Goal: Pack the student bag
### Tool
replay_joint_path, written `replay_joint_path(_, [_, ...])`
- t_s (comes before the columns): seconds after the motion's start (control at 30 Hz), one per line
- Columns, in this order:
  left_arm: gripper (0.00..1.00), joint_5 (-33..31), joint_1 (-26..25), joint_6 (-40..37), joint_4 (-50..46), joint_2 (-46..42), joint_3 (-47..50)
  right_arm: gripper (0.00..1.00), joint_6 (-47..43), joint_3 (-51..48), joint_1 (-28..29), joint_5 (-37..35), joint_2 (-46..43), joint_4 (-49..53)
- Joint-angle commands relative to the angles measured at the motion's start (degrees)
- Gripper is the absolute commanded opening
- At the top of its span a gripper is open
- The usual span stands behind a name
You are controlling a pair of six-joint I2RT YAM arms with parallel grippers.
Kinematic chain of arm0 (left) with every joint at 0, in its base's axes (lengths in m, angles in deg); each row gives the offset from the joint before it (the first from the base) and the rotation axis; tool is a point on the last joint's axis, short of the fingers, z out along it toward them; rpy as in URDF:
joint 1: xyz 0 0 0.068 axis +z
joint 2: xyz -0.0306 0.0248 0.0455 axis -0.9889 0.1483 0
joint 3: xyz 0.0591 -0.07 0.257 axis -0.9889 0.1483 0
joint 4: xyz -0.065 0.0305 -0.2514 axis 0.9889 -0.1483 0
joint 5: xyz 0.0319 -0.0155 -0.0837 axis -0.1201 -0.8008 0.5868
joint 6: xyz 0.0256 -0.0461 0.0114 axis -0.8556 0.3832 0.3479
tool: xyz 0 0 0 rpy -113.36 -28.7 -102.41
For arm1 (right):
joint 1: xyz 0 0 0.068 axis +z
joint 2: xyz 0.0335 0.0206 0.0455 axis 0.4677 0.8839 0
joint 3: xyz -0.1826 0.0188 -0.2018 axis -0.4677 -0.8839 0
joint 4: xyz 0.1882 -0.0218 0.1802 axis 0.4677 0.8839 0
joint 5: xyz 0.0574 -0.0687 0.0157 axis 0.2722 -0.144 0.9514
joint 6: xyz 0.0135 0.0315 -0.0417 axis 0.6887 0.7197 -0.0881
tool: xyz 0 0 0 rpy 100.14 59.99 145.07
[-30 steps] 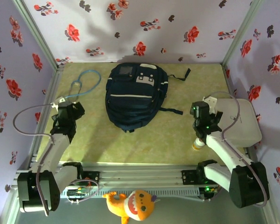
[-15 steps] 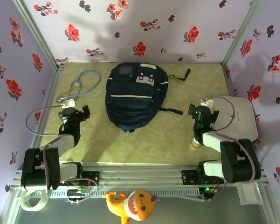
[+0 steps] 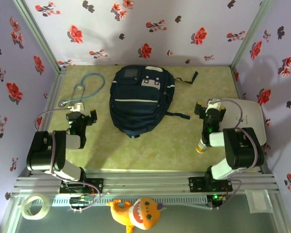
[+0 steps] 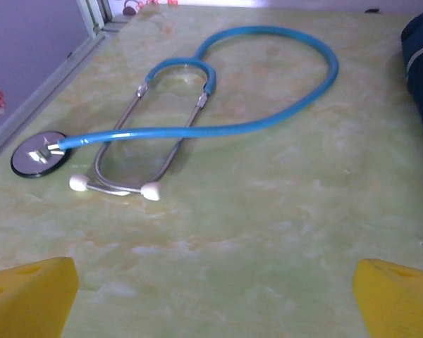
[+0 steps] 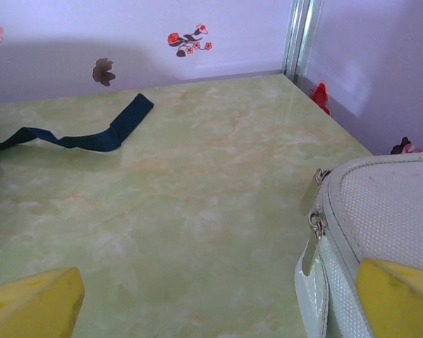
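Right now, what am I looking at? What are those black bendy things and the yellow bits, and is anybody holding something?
Those are two robot arms bolted to the near edge of a green table. The big picture looks down from above. The other two come from little cameras on each arm's wrist. The yellow bits in their bottom corners are the fingers of each arm's end effector, the part that grabs things. On the table lie a dark blue student bag, a blue stethoscope near the left end effector, a white zipped case beside the right end effector, and a small bottle near that arm. Both end effectors are open and hold nothing.
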Motion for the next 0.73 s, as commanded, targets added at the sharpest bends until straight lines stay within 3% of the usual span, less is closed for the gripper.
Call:
replay_joint_path(0.0, [1.0,-1.26,0.86,-0.89,3.87,0.84,-1.78,0.99,3.27,1.73,-0.69,0.76,1.2,6.25])
replay_joint_path(0.7, [1.0,-1.95,0.25,-1.4,1.46,0.98,-3.12,0.99,3.4,1.66,-1.16,1.52,1.44,5.66])
